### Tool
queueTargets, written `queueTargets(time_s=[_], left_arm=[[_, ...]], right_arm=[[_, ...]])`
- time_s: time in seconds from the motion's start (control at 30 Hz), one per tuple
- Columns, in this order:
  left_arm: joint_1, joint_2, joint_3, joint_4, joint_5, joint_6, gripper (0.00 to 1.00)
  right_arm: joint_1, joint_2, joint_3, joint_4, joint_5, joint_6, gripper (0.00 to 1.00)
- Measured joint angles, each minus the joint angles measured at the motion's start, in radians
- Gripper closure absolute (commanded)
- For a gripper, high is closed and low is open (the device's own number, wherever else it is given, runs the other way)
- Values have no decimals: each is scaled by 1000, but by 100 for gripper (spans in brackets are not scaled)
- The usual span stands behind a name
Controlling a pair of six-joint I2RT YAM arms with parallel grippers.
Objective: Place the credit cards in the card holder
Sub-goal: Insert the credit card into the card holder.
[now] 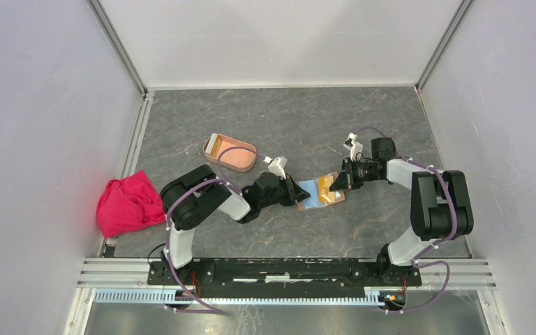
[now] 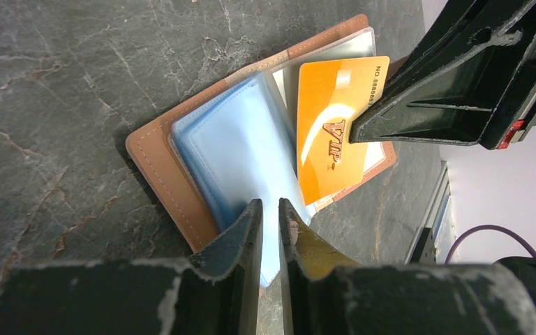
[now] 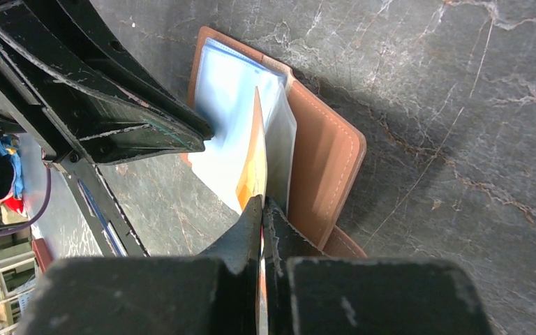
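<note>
Orange card [image 2: 331, 132], glossy, printed VIP, long axis along fold of open brown wallet [image 2: 160, 160]. Right pincer [image 3: 262, 204] clamped on its edge; left pincer [image 2: 271, 209] nipping clear sleeves [image 2: 237, 153].

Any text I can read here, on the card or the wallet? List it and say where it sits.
"VIP": on the face of the orange card, left wrist view.
"NO 68...": along that card's edge; the further digits are too small to read, and the last are hidden behind the right claw.
Brown wallet: no text visible.
</note>
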Motion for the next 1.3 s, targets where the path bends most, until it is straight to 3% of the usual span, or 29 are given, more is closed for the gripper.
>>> queueTargets(time_s=[0.47, 0.8, 1.03, 1.23, 1.3], left_arm=[[0, 0, 0, 0, 1, 0, 78], [1, 0, 0, 2, 2, 0, 78], [1, 0, 0, 3, 8, 1, 78], [1, 0, -1, 4, 10, 1, 78], [1, 0, -1, 4, 10, 1, 78]], right_arm=[[30, 34, 0, 7, 8, 13, 93], [39, 53, 1, 14, 26, 21, 82], [48, 70, 18, 5, 36, 20, 84], [50, 69, 19, 2, 45, 21, 100], [50, 69, 19, -1, 45, 21, 100]])
